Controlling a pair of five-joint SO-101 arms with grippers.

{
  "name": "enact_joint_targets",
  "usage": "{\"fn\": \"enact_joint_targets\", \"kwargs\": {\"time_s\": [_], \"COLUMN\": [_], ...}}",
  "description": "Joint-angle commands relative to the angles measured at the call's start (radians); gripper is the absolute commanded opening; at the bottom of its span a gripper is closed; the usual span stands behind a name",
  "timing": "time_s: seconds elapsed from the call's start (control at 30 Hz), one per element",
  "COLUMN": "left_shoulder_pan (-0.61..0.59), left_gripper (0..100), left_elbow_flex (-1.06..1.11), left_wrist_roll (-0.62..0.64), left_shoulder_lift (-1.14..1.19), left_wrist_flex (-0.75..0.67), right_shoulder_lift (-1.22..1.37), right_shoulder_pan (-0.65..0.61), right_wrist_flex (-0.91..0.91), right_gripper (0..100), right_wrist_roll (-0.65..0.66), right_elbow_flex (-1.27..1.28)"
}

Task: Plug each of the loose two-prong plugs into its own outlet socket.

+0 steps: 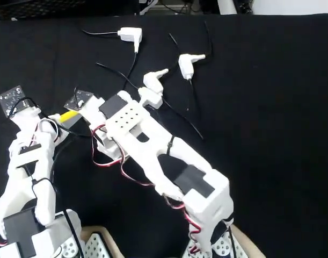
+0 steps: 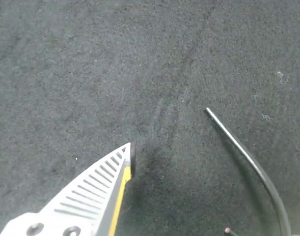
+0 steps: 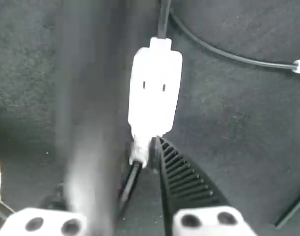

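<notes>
On the black cloth, a white outlet socket (image 3: 154, 93) shows two slots, and a black cable leaves its far end. A small white plug (image 3: 139, 153) with a black cable sits against its near end. My right gripper (image 3: 142, 147) is at that plug; a blurred grey streak covers one side. From above, the right gripper (image 1: 152, 90) is at mid-table with the white socket (image 1: 156, 77) at its tip. More white corded pieces lie beyond it, one (image 1: 130, 35) at the back, one (image 1: 188, 63) to the right and two together just past the arm. My left gripper (image 1: 67, 115) is wide open and empty, with its tip (image 2: 129, 150) just above bare cloth.
Thin black cables (image 1: 180, 115) trail across the cloth around the right arm. One loose cable end (image 2: 243, 152) lies near the left gripper. The table's far edge (image 1: 260, 15) runs along the back. Open cloth stretches to the right.
</notes>
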Motion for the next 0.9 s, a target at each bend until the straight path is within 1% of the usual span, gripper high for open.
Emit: {"fn": "enact_joint_targets", "kwargs": {"time_s": [0.0, 0.33, 0.63, 0.87], "left_shoulder_pan": [0.008, 0.008, 0.010, 0.010], "left_gripper": [62, 62, 62, 62], "left_elbow_flex": [-0.002, -0.002, -0.002, -0.002], "left_wrist_roll": [-0.006, -0.006, -0.006, -0.006], "left_shoulder_lift": [-0.034, -0.034, -0.034, -0.034], "left_wrist_flex": [-0.015, -0.015, -0.018, -0.018], "right_shoulder_lift": [0.047, 0.088, 0.150, 0.156], "right_shoulder_pan": [0.014, 0.012, 0.009, 0.006], "right_wrist_flex": [-0.005, -0.074, -0.078, -0.155], "right_gripper": [0.9, 1.1, 1.1, 1.1], "right_wrist_roll": [0.008, 0.009, 0.005, 0.003], "right_elbow_flex": [-0.007, -0.007, -0.007, 0.056]}}
